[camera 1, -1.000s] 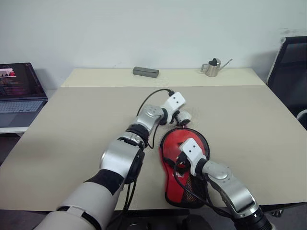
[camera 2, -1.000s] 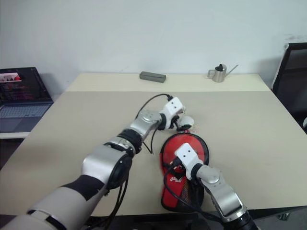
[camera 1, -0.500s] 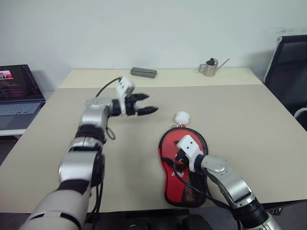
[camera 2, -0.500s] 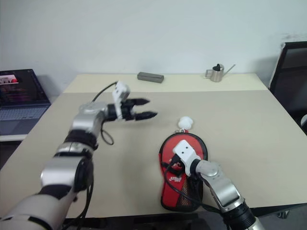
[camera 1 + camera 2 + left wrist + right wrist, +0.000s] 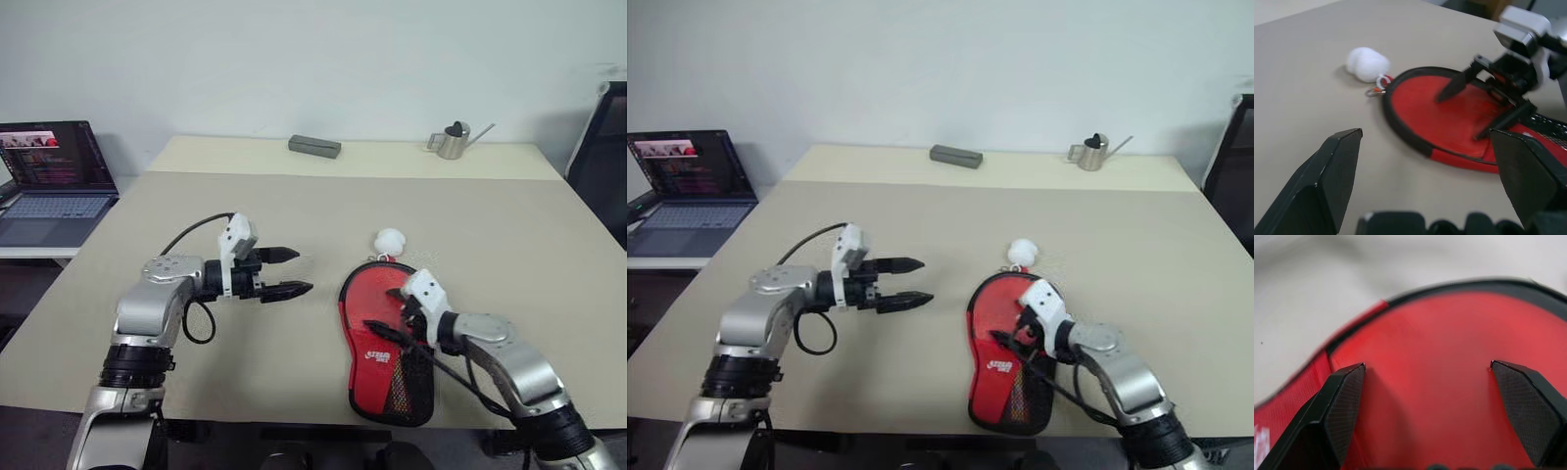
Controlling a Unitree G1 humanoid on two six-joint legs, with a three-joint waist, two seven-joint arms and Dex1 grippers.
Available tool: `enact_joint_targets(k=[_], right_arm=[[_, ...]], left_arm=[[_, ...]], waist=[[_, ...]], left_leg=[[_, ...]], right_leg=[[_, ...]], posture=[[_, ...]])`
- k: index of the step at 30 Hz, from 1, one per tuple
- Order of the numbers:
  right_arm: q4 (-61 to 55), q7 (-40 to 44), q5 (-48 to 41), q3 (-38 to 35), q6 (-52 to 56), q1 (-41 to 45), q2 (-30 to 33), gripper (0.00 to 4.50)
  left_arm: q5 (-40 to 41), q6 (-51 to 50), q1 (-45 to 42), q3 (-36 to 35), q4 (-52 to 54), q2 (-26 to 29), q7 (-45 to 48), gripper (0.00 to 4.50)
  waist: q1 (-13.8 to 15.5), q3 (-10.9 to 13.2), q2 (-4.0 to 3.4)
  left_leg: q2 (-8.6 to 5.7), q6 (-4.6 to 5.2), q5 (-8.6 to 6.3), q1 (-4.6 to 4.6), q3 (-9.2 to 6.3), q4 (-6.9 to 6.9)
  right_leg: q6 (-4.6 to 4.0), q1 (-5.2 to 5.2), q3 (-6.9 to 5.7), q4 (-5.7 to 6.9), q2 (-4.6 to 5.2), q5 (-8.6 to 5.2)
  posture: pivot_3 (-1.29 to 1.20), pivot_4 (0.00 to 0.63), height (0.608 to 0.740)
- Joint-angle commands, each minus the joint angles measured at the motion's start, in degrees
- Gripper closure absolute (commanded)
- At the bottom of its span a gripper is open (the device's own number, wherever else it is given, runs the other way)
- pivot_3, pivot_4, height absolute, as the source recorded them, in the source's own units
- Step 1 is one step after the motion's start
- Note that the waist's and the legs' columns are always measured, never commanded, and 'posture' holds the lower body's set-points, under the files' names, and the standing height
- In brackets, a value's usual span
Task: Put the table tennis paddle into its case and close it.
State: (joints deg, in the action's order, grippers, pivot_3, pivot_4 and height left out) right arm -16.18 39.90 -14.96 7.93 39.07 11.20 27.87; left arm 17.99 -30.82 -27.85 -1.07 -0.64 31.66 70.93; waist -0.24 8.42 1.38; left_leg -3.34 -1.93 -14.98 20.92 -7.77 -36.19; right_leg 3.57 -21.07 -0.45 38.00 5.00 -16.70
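Case (image 5: pixel 384 343) lies lower right of centre on the table (image 5: pixel 294 215) — right gripper (image 5: pixel 390 315) spread wide above it, seemingly not touching. Left gripper (image 5: pixel 291 272), wide and empty, mid-left. Left wrist view adds the white pompom's (image 5: pixel 1367 64) ring.

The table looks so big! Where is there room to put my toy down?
Lots of bare table lies between the red case and the little watering can, and along the right edge. There's also room between the left hand and the grey box. It's crowded between the two hands, around the case and its white pompom, where the right hand hovers.
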Motion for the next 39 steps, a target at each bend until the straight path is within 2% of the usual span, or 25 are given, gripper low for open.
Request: enact_joint_targets(k=[1,10,14,18,25,33,39], right_arm=[[-4.06,1.22,-4.57,-4.30,3.74,-1.09,1.78,0.00],[-10.15,6.46,-9.27,-12.26,-0.31,-1.88,9.75,0.00],[-10.10,8.78,-11.99,-16.18,0.41,-0.39,13.73,0.00],[-10.62,10.89,-16.45,-19.19,3.37,0.07,17.11,0.00],[-10.17,12.81,-20.09,-20.10,6.28,0.78,21.03,0.00],[-6.89,15.01,-21.24,-21.92,5.36,3.01,25.22,0.00],[-5.65,15.23,-21.01,-21.90,4.50,4.51,25.87,0.00]], left_arm=[[0.05,2.38,-0.02,1.78,3.40,0.80,-1.26,0.01],[1.07,3.22,-0.66,5.33,4.92,1.28,-0.86,0.01],[-1.11,5.01,-2.27,7.67,3.37,-0.81,-4.11,0.01],[-4.40,6.48,-3.87,10.14,0.35,-5.13,-10.62,0.01],[-3.19,5.76,-5.80,13.61,-0.71,-9.55,-10.26,0.01],[-1.90,4.97,-5.82,18.06,-0.01,-11.30,-6.39,0.01],[-6.85,11.07,-6.71,22.41,-8.05,-14.50,-7.76,0.01]], waist=[[-0.02,0.16,-0.04],[-0.27,0.81,-0.26],[-0.16,0.89,-0.26],[0.09,0.91,-0.22],[-0.03,0.97,-0.25],[0.00,1.00,-0.25],[0.03,1.02,-0.27]], left_leg=[[0.01,0.00,0.00,0.01,0.01,0.02],[-0.01,0.00,0.00,0.31,0.07,0.05],[-0.04,0.00,0.00,0.48,0.04,-0.01],[-0.03,0.01,0.00,0.55,0.00,-0.08],[-0.04,0.01,0.00,0.68,0.02,-0.15],[-0.07,0.18,-0.12,0.89,0.01,-0.55],[-0.08,0.22,-0.14,0.89,0.03,-0.66]], right_leg=[[-0.01,-0.01,0.00,0.00,0.00,-0.01],[-0.05,-0.29,0.02,-0.06,0.00,-0.04],[-0.05,-0.33,-0.04,-0.15,0.02,-0.03],[-0.05,-0.32,-0.13,-0.18,0.03,-0.03],[-0.05,-0.38,-0.14,-0.19,0.03,-0.03],[-0.04,-0.37,-0.20,-0.18,0.03,-0.03],[-0.03,-0.35,-0.18,-0.14,0.04,-0.02]], posture=[[0.00,0.150,0.740],[0.00,0.150,0.740],[0.00,0.150,0.740],[0.00,0.150,0.740],[0.00,0.150,0.740],[0.00,0.150,0.740],[0.00,0.150,0.740]])
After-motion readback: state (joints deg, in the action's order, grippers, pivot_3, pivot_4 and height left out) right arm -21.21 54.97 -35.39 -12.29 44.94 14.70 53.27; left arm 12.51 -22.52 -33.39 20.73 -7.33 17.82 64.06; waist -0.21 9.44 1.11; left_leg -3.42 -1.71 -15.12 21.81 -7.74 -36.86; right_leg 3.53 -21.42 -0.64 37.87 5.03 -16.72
